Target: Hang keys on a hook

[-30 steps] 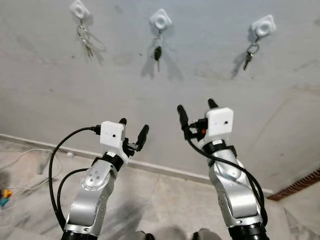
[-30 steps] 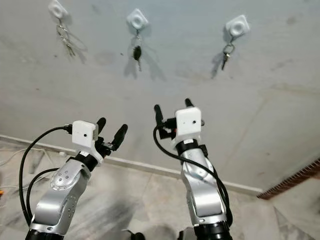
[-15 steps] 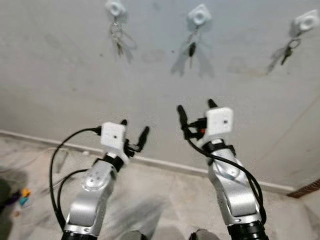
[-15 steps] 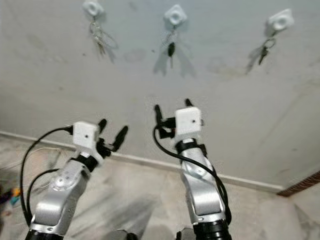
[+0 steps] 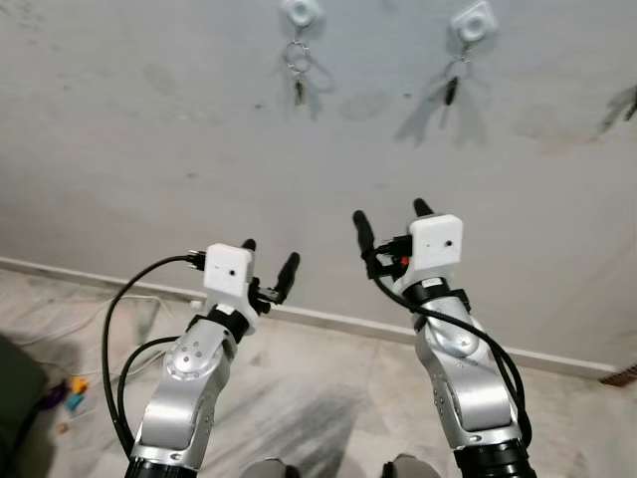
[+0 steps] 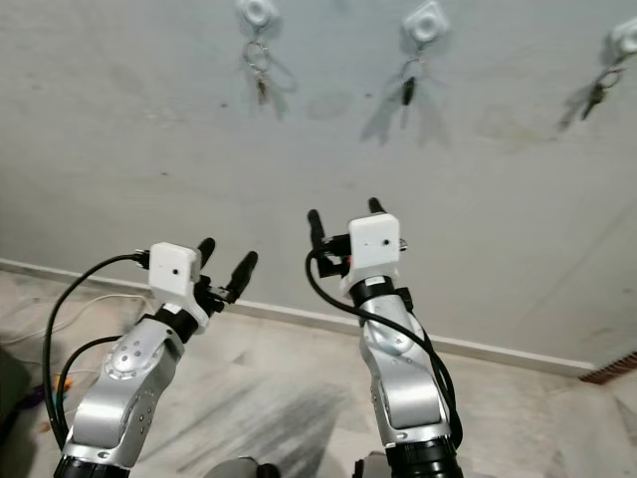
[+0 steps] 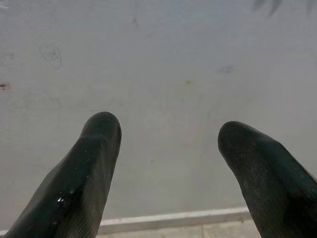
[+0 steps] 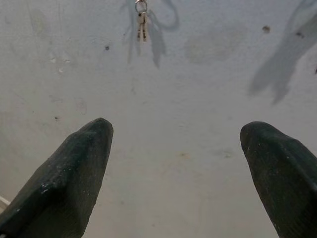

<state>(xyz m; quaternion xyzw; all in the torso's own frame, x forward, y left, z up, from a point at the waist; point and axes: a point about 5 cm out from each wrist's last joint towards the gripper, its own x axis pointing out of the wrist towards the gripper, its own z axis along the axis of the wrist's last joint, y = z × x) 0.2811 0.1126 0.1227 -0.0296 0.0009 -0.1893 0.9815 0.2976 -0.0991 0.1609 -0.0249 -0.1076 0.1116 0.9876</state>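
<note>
Facing you, grey plaster wall (image 5: 149, 129), silver key bunches (image 5: 298, 80) hanging from white square hooks (image 5: 300, 11), left end effector (image 5: 267, 261) and right end effector (image 5: 390, 221) raised, fingers apart, empty.

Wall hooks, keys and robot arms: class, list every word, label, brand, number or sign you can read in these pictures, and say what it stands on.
None can be read.
White wall hooks: plain, no lettering.
Keys: too small to show any stamp or brand.
Left gripper and right gripper: the white camera housings show only small dark dots, no text.
Wall: stains and marks, no writing.
</note>
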